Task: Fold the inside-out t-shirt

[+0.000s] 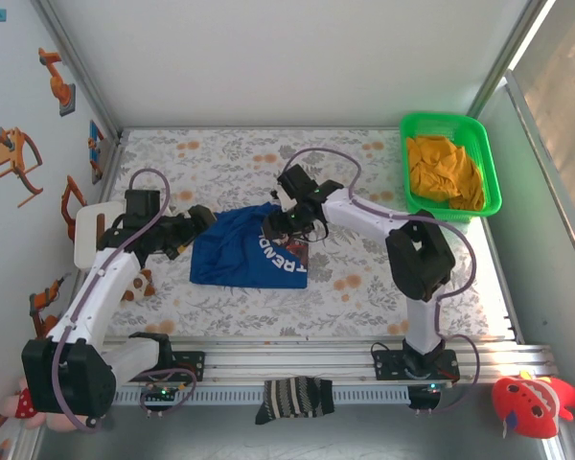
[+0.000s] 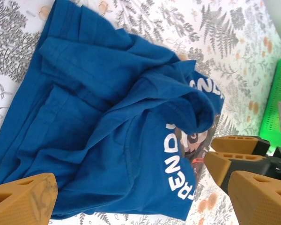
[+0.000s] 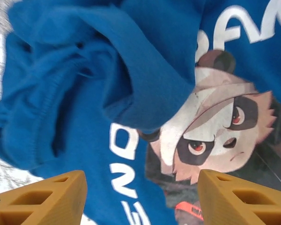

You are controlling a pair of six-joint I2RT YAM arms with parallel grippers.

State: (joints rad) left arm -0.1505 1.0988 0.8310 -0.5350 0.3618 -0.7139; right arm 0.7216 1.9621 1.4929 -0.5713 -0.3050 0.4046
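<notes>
Blue t-shirt (image 1: 249,257) lies bunched on table (image 1: 383,177) btwn both end effectors. Right end effector (image 3: 140,199): fingers apart just above the print, nothing clamped, prob. lining up a grab. Left end effector (image 2: 140,201): wide apart beside shirt's edge, empty, likely to pin/flatten it

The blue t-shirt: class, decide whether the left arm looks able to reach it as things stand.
Probably yes. The left gripper hangs open beside the left edge of the t-shirt, with nothing lying between them. The right gripper hovers over the printed side, away from that edge.
</notes>
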